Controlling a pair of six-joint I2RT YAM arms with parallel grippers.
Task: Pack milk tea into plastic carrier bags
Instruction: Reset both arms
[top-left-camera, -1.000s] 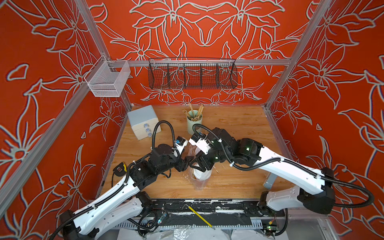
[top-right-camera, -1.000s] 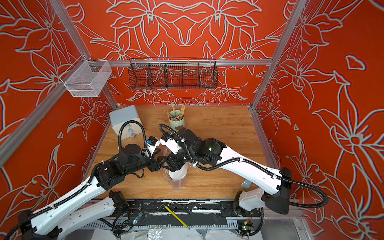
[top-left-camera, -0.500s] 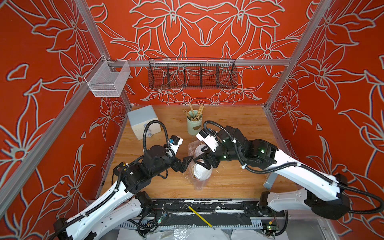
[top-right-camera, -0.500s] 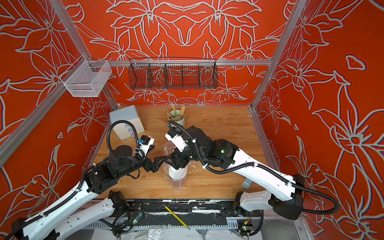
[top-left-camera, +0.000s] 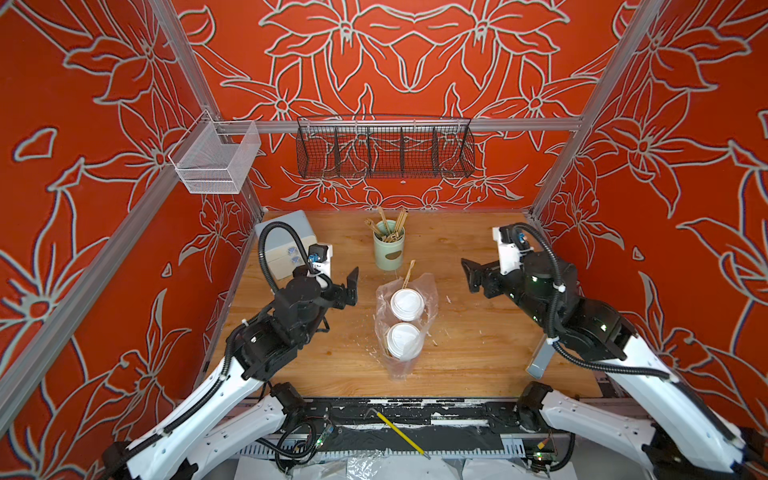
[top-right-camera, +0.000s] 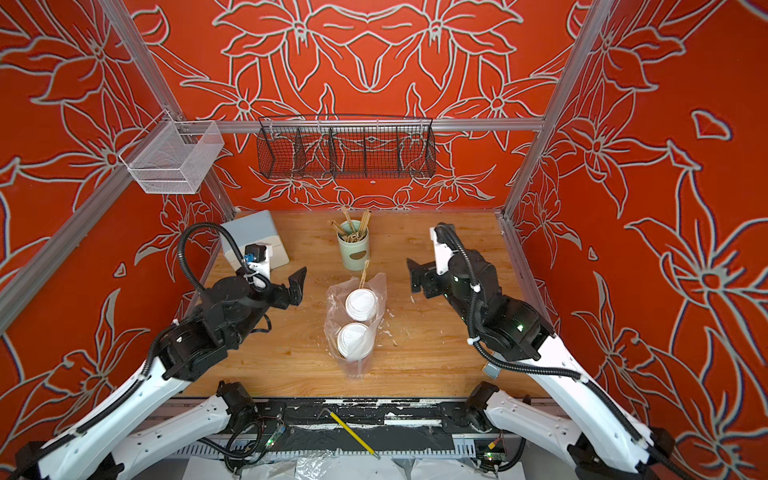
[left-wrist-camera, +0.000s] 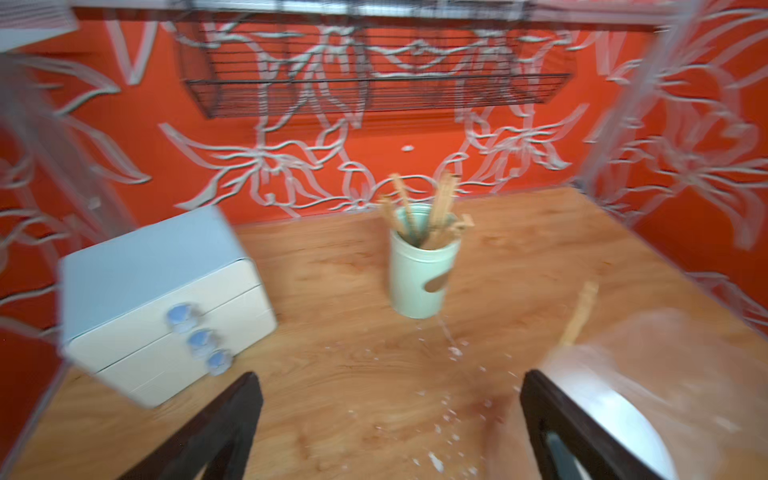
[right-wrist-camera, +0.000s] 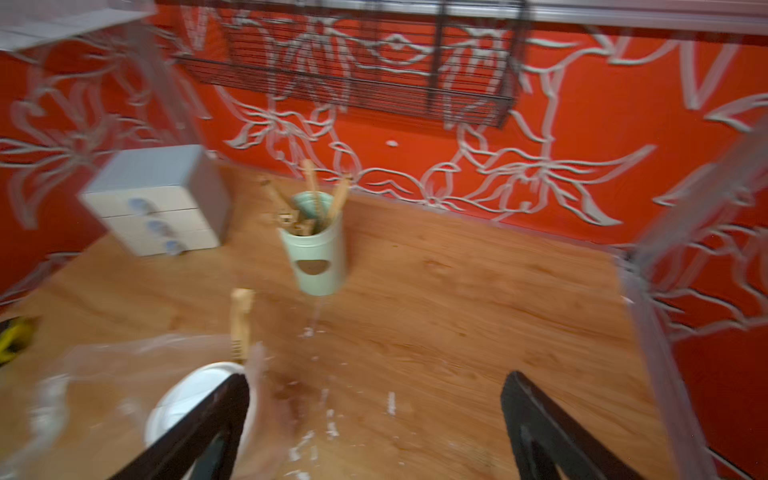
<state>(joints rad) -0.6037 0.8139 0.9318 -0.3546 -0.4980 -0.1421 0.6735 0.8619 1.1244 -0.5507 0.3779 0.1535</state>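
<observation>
Scuffed wooden worktop (top-left-camera: 478, 357) flecked with white crumbs (top-left-camera: 448, 299), red flower-patterned walls (top-left-camera: 395, 62), two lidded cups (top-left-camera: 406, 304) in clear bag (top-left-camera: 398, 369) between left claw (top-left-camera: 352, 287) and right claw (top-left-camera: 471, 276), both spread apart, empty.

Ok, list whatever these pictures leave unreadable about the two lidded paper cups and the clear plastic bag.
- Cup walls: in both top views the far paper cup and near paper cup show only white dome lids, which hide colour and print.
- Thin transparent plastic bag: mouth and handles too faint to trace from above.
- Wrist views: motion blur; the lid in each cannot be matched to a cup.
</observation>
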